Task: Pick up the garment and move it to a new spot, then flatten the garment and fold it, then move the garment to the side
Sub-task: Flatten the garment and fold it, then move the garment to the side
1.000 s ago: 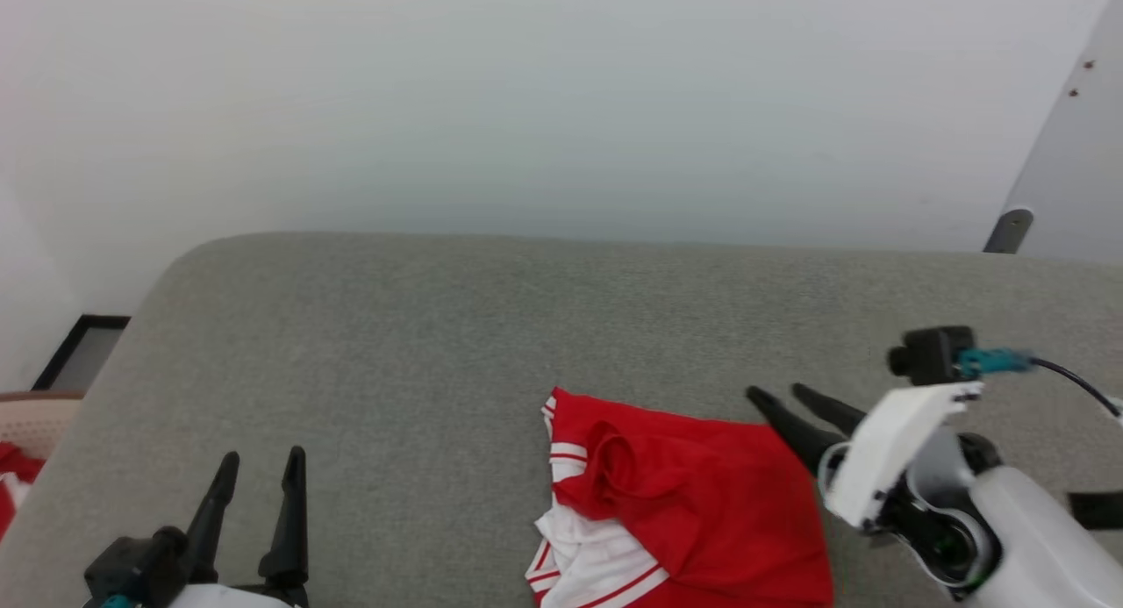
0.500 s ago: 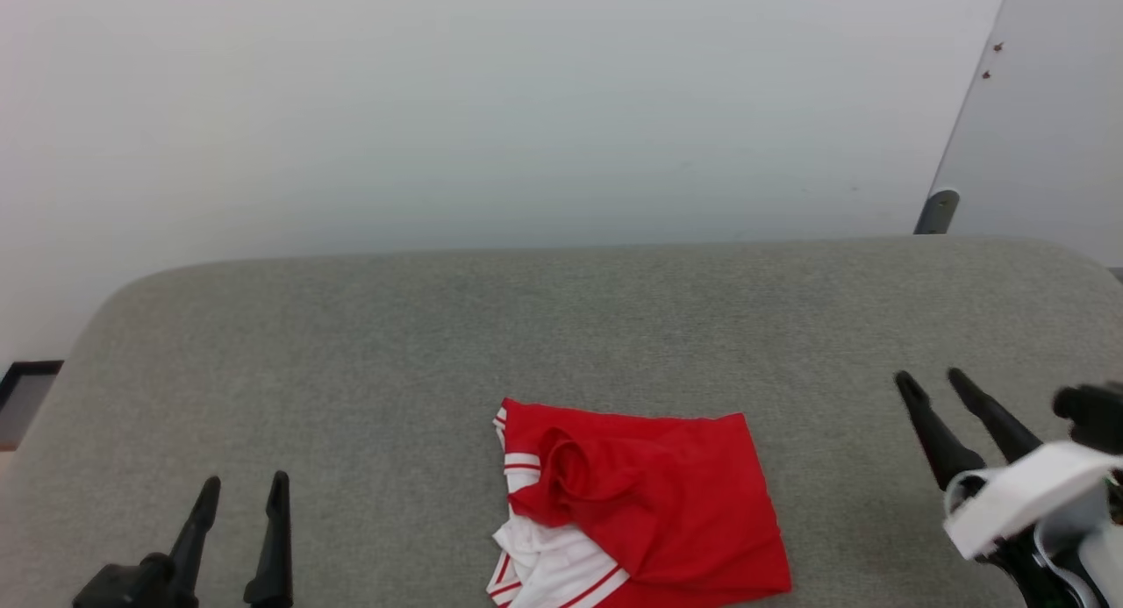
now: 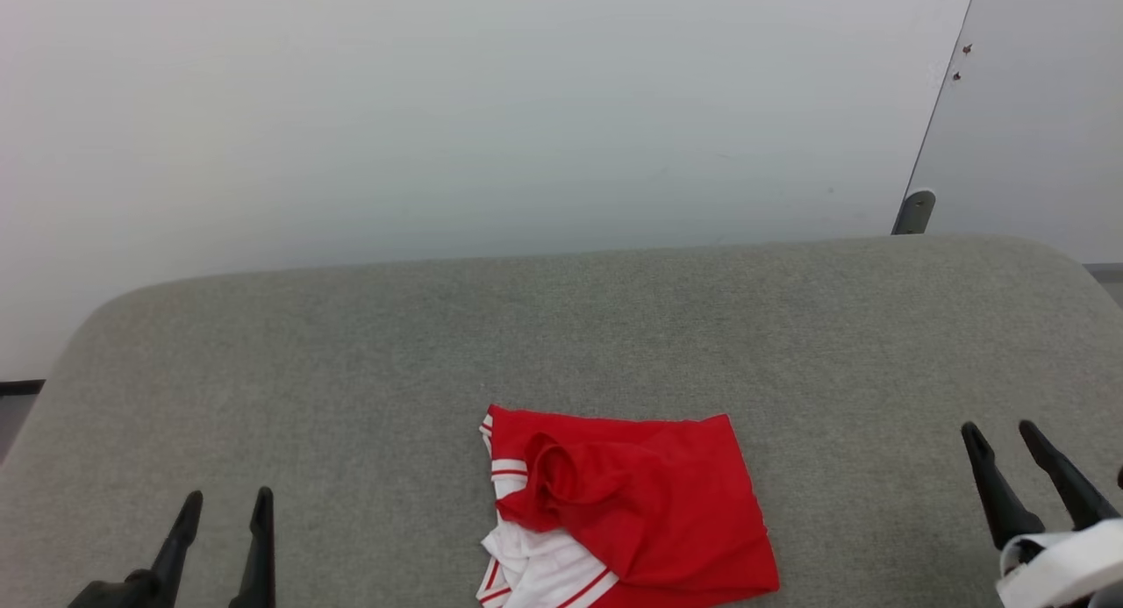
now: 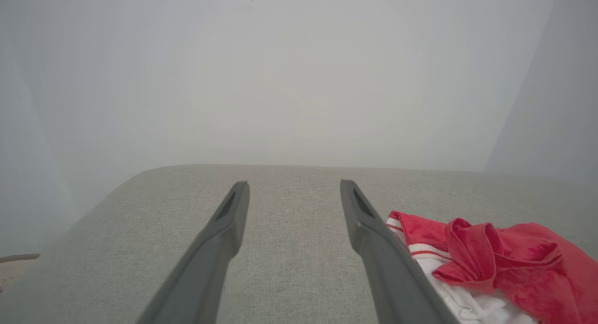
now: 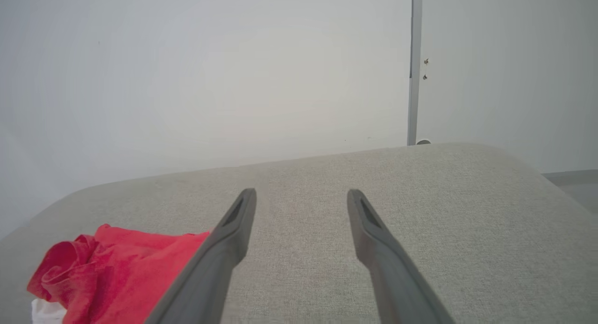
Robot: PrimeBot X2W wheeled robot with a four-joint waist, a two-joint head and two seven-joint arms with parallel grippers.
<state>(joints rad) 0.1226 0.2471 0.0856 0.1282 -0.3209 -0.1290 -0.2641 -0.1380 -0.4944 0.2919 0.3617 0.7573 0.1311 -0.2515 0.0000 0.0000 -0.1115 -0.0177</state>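
The garment [image 3: 627,507] lies folded into a rough red rectangle on the grey cushioned surface [image 3: 561,336], with a white sleeve with red stripes showing at its near left corner. It shows at the lower right of the left wrist view [image 4: 490,263] and at the lower left of the right wrist view [image 5: 117,268]. My left gripper [image 3: 224,507] stands open at the lower left, well clear of the cloth. My right gripper [image 3: 1000,437] is open at the lower right, also apart from it. Nothing sits between either pair of fingers [image 4: 294,188] [image 5: 301,195].
A pale wall [image 3: 456,108] rises behind the surface's rounded far edge. A grey door panel [image 3: 1044,108] with a small metal fitting [image 3: 914,211] stands at the back right. A strip of dark floor edge [image 3: 17,387] shows at the far left.
The head camera has swung, shifting the whole picture. My right gripper has drawn back from the garment's right edge to the lower right. The garment lies where it was left.
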